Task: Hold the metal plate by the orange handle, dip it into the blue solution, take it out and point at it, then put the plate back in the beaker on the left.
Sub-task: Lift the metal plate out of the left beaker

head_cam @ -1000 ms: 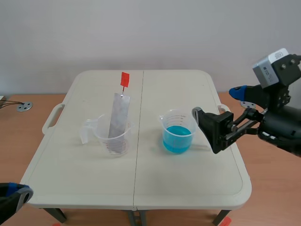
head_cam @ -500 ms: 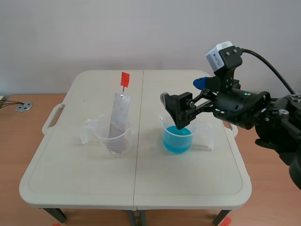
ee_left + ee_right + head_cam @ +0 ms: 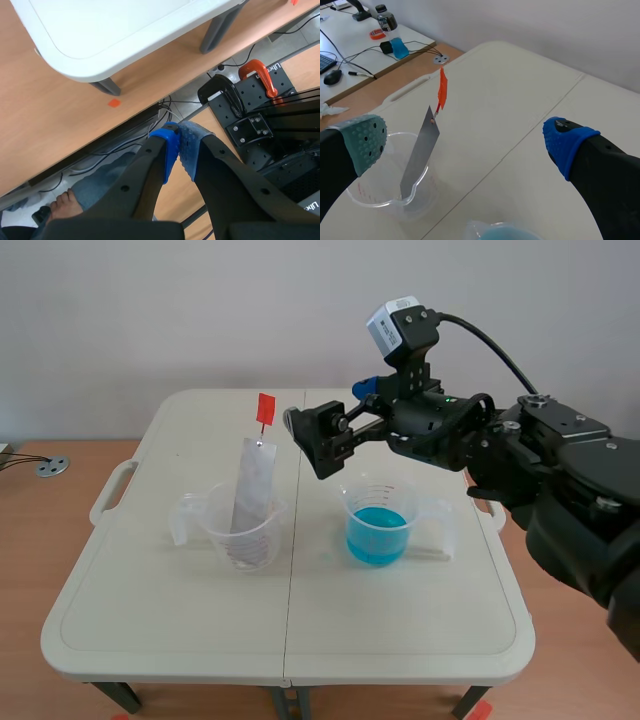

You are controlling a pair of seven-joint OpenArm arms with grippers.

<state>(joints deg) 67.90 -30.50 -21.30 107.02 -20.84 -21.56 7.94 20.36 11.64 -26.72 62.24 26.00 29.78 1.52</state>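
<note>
The left gripper (image 3: pixel 180 150) hangs below the table (image 3: pixel 150 620), its fingers pressed together on nothing. The metal plate (image 3: pixel 252 490) leans in the left beaker (image 3: pixel 238 535) — orange handle (image 3: pixel 265 408) uppermost. Right of the handle, the right gripper (image 3: pixel 335 415) hovers spread wide, not touching it; the blue solution (image 3: pixel 378 535) sits in its beaker further right.

The right arm (image 3: pixel 520 450) comes in from the right, raised high and stretched almost level past the middle. The right gripper (image 3: pixel 335 412) is spread wide and holds nothing; one finger ends in a grey-green pad (image 3: pixel 367 140), the other in a blue pad (image 3: pixel 565 142). The left gripper (image 3: pixel 181 150) hangs low, fingers pressed together, empty.
</note>
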